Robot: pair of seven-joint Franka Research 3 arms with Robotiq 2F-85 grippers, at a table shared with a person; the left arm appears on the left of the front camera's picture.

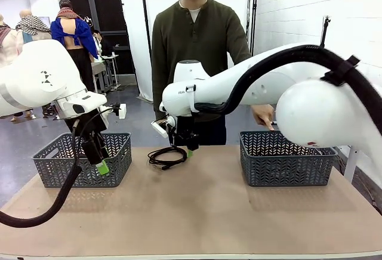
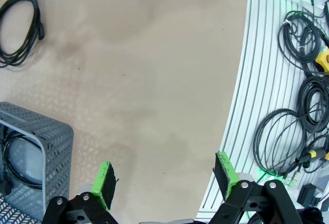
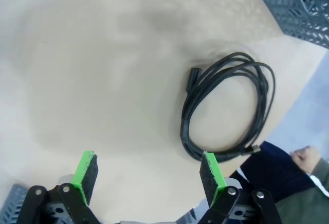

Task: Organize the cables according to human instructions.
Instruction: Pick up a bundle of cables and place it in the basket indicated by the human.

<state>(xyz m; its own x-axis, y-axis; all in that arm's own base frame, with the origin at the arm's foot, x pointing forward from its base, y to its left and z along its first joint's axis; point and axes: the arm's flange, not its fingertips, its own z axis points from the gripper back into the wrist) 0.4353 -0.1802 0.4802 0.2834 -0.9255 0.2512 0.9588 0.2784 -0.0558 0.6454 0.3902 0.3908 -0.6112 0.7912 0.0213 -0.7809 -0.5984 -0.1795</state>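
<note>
One cable (image 1: 168, 156) lies coiled in a loop on the brown table near its far edge, just in front of the human (image 1: 197, 39). My right gripper (image 1: 184, 149) hangs open right above it. In the right wrist view the cable (image 3: 226, 106) sits beyond the right fingertip of the open gripper (image 3: 148, 175), with nothing between the pads. My left gripper (image 1: 99, 163) is open in front of the left basket (image 1: 83, 158). Through its own camera the left gripper (image 2: 164, 180) is empty; a second cable (image 2: 13, 160) rests inside the basket (image 2: 49, 142), and the coiled cable (image 2: 20, 29) lies far off.
A second grey basket (image 1: 286, 160) stands at the right, with the person's hand (image 1: 262, 115) just behind it. Past the table edge, several other cords (image 2: 300, 44) lie on a white ribbed surface. The near half of the table (image 1: 197, 212) is bare.
</note>
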